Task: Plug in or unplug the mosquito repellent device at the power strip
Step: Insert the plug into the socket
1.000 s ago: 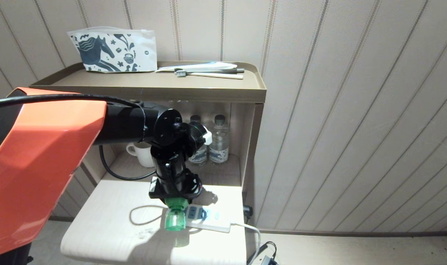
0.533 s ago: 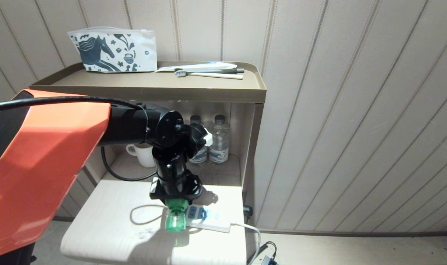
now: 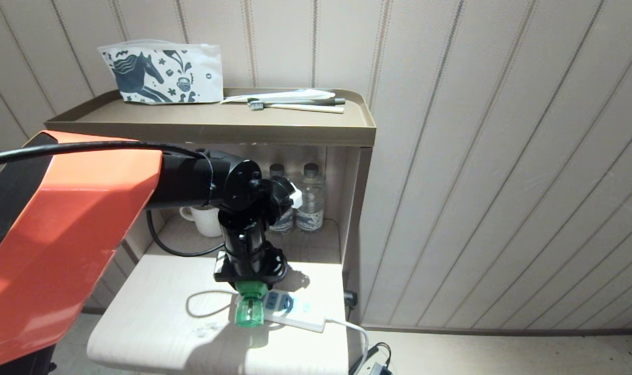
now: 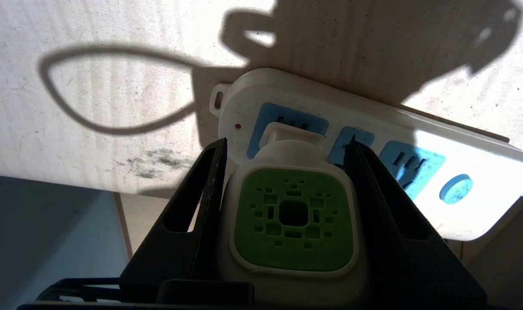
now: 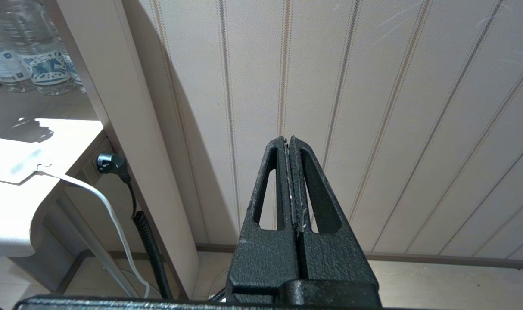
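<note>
So my left tool (image 4: 287, 150) is pinching the mosquito repellent device (image 4: 292, 219) by its white squarish cap, one black ribbed finger on each side, and right ahead of the fingertips its plug end sits at the first light-blue socket of the power strip (image 4: 421, 189). From here I honestly can't tell if the prongs are fully seated or just meeting the slots, so I'd call this the halfway point of plugging or pulling; either way I've got the grab done, and what's left is the push or pull and then letting go. The cap is glossy white plastic with a matte bright-green grille full of little square holes, and below my tool hangs the translucent green bottle (image 3: 249, 312). The strip is a smooth, long, flat white bar with a blue oval button past the sockets, lying on the pale, slightly scuffed wood-grain worktop (image 3: 154, 333). My right tool (image 5: 289, 185) is pressed together, empty, parked well off to the side facing the wall panelling.
</note>
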